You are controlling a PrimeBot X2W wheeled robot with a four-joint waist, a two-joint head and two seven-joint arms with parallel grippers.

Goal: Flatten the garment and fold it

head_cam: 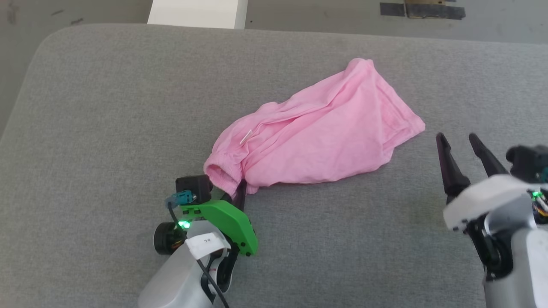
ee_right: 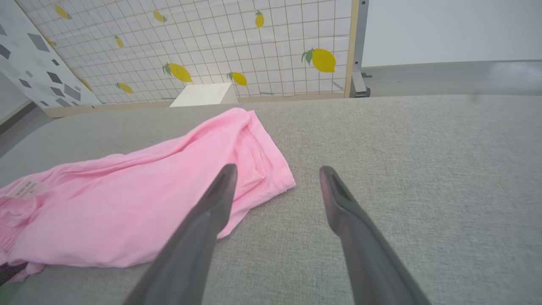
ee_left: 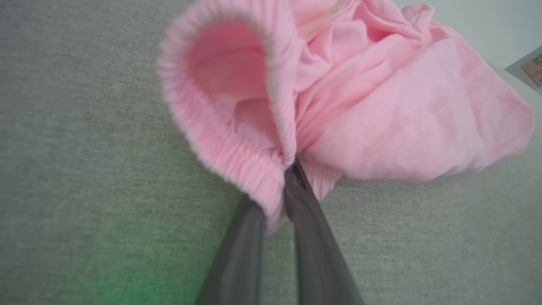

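One garment (head_cam: pixel 317 141), left hand (ee_left: pixel 279 186) pinching likely waistband

Left of garment (head_cam: pixel 317 137): bare grey cushion (head_cam: pixel 98 128), free out to the rounded corner.
Middle: blocked by the garment, a rumpled heap lying aslant from near-left to far-right.
Near-left end: taken by left gripper (head_cam: pixel 239 189), fingers pinched on the waistband.
Near strip between the arms: bare cushion, passable.
Right side: right gripper (head_cam: pixel 455 137), fingers spread, near the garment's right corner and apart from it; bare cushion between the fingers and beyond.
Far edge: white box (head_cam: pixel 197 13) past the cushion; lemon-print panel (ee_right: pixel 211 42) behind it.
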